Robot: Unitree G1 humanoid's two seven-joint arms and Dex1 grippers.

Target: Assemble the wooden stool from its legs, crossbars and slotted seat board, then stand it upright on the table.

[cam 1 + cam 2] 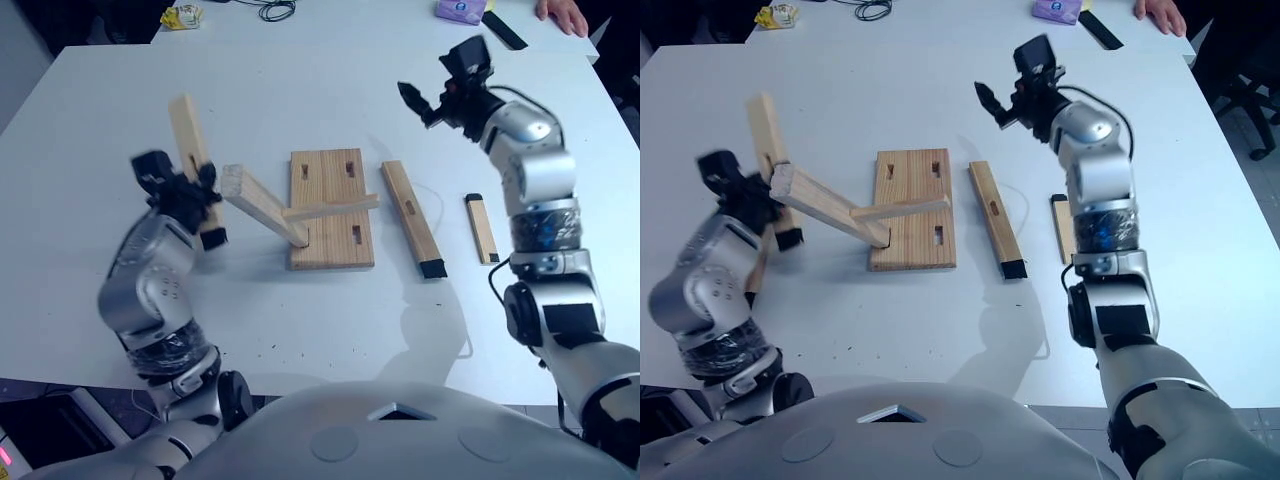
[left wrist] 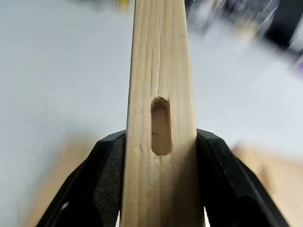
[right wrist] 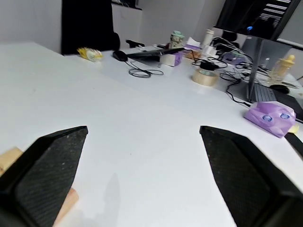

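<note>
**While the left fingers clamp a leg, the right ones hang open**

Where the left arm bends in over the white surface (image 1: 300,80), the left fingers (image 2: 109,179) are closed on a wooden leg (image 1: 187,125), one finger pressed against each narrow side. The oval slot (image 2: 161,125) in the leg's face sits level with the fingertips. The leg is off the surface and stands steeply, with its black foot at the near end, left of the seat board (image 1: 335,250).

The seat board lies flat in the middle of the surface, slots up. A second leg (image 1: 262,203) leans at a tilt, its lower end on the board's near left corner and its upper end out to the left, close to the held leg. A thin crossbar (image 1: 335,208) runs from this leg across the board. A third leg (image 1: 412,218) lies flat just right of the board, and a shorter piece (image 1: 481,228) lies farther right.

The right fingers (image 3: 47,161) are spread wide with nothing between them, raised above the far side of the surface, well apart from the board.
</note>
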